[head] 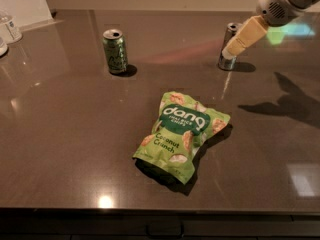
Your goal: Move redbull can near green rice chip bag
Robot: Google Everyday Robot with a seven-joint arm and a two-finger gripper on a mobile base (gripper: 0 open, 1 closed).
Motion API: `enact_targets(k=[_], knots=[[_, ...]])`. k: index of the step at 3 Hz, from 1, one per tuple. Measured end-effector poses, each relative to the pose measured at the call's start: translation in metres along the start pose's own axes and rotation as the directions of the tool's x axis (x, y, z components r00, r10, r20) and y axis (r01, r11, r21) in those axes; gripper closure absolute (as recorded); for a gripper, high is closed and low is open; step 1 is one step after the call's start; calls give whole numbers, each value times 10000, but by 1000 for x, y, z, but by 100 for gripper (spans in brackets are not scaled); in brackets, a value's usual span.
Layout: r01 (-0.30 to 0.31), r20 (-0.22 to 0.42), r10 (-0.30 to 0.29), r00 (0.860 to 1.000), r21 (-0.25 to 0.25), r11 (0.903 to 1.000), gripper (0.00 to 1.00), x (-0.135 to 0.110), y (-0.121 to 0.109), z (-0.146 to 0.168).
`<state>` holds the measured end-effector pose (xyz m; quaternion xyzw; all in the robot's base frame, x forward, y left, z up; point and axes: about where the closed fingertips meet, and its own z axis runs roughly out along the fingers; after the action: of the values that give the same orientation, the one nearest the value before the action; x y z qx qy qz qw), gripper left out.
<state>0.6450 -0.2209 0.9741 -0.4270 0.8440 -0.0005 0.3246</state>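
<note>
The redbull can [226, 61] stands upright at the back right of the dark table [65, 134]. It is slim and silver-grey, and its upper right side is hidden behind my gripper. My gripper [236, 45] reaches down from the top right corner, with its cream tip right at the can. I cannot tell whether it touches the can. The green rice chip bag [182, 134] lies flat in the middle of the table, well in front of and left of the can.
A shorter green can [115, 51] stands upright at the back left. A small clear container [11, 28] and a white panel [22, 4] are at the far left corner. The table's front edge runs along the bottom of the view.
</note>
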Motion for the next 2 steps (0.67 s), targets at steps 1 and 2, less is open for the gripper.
enact_targets(k=[1, 2], knots=[[-1136, 141, 1134, 9935, 174, 9934, 0, 7, -25, 22], [-1791, 382, 1787, 9832, 75, 9838, 0, 9, -42, 39]])
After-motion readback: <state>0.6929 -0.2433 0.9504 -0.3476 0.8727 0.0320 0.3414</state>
